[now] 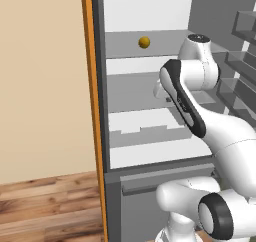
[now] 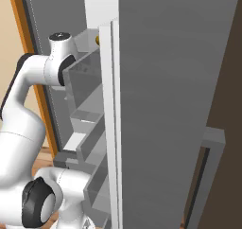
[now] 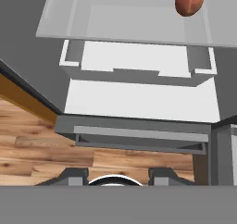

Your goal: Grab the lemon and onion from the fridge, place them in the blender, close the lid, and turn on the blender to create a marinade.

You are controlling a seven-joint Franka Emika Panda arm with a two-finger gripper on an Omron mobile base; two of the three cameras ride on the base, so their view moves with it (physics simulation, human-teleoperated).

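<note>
kitchen, wood floor (image 3: 41,144) under the open fridge (image 1: 150,93) | jaws (image 3: 115,176) low in hand view, nothing held, can't tell how wide | lemon (image 1: 144,42) alone on an upper glass shelf (image 1: 150,45), well back | prob light, firm, rolls easy, pinch across the middle

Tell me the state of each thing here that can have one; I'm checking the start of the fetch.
fridge: door open, shelves exposed.
lemon: resting on an upper glass shelf, untouched.
onion: lying on a glass shelf, not held.
gripper: empty, jaws apart, inside the fridge opening.
bottom drawer: closed.
</note>
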